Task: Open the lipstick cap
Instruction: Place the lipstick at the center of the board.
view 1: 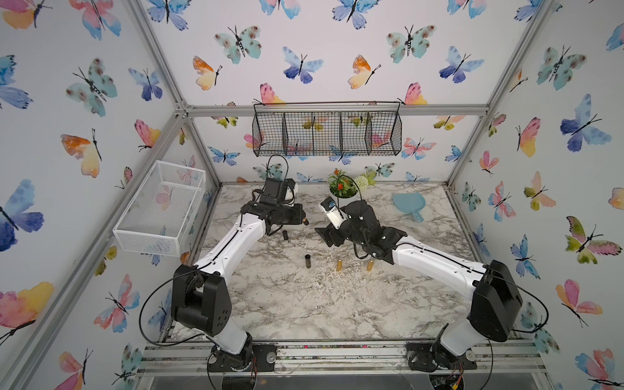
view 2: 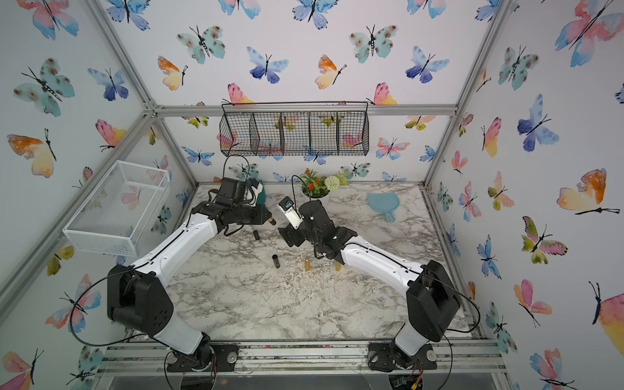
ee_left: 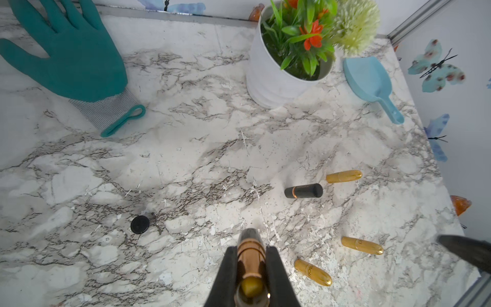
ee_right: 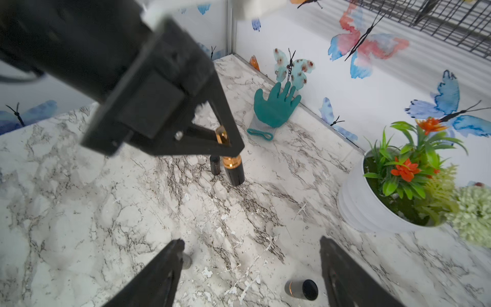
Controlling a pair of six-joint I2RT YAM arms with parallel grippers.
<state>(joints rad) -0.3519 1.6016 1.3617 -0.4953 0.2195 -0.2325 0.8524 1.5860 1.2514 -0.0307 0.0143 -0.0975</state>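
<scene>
Clamped in left gripper [ee_left: 251, 248]: uncapped lipstick [ee_left: 249, 239], glossy copper collar, black cylindrical barrel past fingertips. Upright near those fingers on marble-print table [ee_left: 186, 159]: matte black cap [ee_right: 214, 164]. Spread wide, fingers apart: right gripper [ee_right: 251, 240]. Packed in ribbed white pot [ee_left: 271, 85]: plastic plants [ee_left: 300, 34].

Glove [ee_left: 66, 53] left of pot [ee_left: 271, 82], scoop [ee_left: 368, 78] right; cap [ee_left: 139, 224] apparently before glove.

Butterfly-patterned walls [view 1: 304, 50] enclose the cell on three sides; aluminium frame [view 1: 439, 110] at the joints; black wire basket [view 1: 327, 133] upper centre; white mesh basket [view 1: 145, 241] at left; marble-veined worktop [view 1: 304, 304], surface flaked, lower centre; lighting even.
</scene>
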